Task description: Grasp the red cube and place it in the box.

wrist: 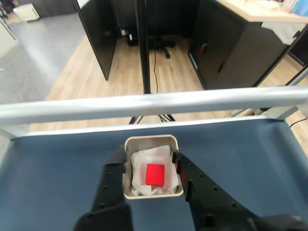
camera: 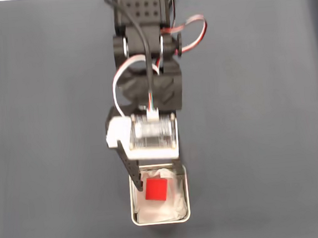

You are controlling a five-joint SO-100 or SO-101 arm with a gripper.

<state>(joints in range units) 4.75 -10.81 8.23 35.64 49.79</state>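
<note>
1. I see the red cube (camera: 156, 189) (wrist: 155, 173) lying on the paper lining inside the box (camera: 186, 214) (wrist: 149, 140).
2. My hand (wrist: 152, 179) is released, its fingers (wrist: 113, 180) straddling the box on the table (camera: 261, 143).

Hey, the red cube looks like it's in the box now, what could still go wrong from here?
The pincer is open, its fingers straddling the box close to both walls. Lifting off at an angle might catch the rim and drag or tip it. The red cube rests on the wrinkly paper lining; a snagged finger could tug the paper and shift the cube.
</note>
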